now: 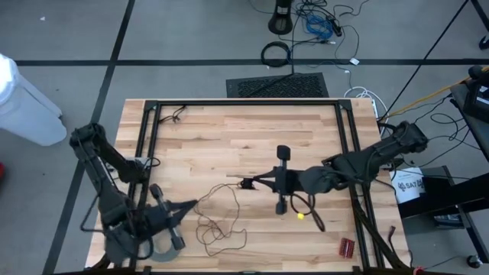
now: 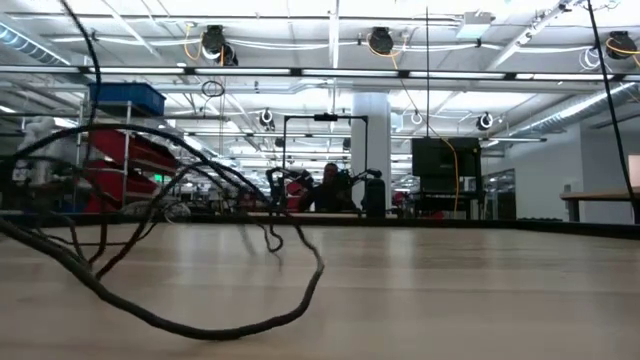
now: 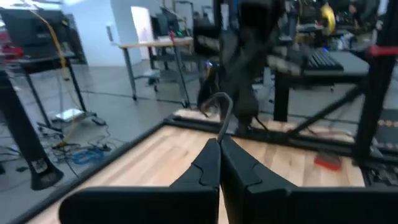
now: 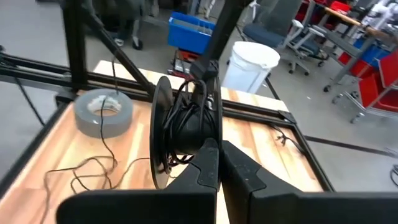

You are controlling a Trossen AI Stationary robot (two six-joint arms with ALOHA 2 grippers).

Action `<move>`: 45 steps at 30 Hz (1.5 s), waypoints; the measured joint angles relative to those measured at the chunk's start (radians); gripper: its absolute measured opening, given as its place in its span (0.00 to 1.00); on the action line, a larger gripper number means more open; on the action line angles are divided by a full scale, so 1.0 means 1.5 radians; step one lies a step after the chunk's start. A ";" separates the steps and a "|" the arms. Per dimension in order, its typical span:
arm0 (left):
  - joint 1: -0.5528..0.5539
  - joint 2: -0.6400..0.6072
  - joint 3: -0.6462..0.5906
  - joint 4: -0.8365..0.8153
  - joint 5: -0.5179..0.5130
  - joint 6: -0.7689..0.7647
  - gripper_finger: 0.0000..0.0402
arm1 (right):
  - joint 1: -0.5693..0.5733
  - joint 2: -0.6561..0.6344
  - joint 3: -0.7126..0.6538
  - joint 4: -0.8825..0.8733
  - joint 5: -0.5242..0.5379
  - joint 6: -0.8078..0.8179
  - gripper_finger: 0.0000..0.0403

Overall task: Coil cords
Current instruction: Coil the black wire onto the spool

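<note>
Nearest the table's (image 1: pixel 229 145) front edge, left of the loose wire loops, the left gripper (image 1: pixel 192 204) has its fingers (image 3: pixel 208 163) pressed together, pinching a strand of the thin dark wire (image 1: pixel 218 229), which curls up from between the tips. Behind it, at the front left corner, sits the grey tape roll (image 1: pixel 162 250). Loose loops of wire lie on the wood just right of that gripper and run on toward the table's middle. There, the right gripper (image 1: pixel 246 183) has its fingers (image 4: pixel 208 163) squeezed tight on the small black spool (image 4: pixel 186 127), whose discs stand on edge with wire wound between them. Farther right of the spool, near the table's front right corner, lies a small red object (image 1: pixel 348 246).
</note>
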 joint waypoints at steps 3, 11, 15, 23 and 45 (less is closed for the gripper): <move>0.006 -0.018 0.000 0.082 -0.016 0.104 0.00 | -0.020 0.016 0.000 0.012 -0.001 0.000 0.00; 0.083 -0.025 0.000 0.201 0.045 0.226 0.00 | -0.062 0.064 0.000 0.084 -0.002 0.000 0.00; 0.120 -0.024 0.000 0.256 0.138 0.243 0.00 | -0.080 0.077 0.000 0.085 -0.002 0.000 0.00; 0.182 0.014 0.001 0.400 0.307 0.321 0.00 | -0.103 0.094 0.000 0.088 0.004 0.000 0.00; 0.275 0.176 0.001 0.382 0.316 0.252 0.00 | -0.100 0.084 0.000 0.086 -0.040 0.020 0.00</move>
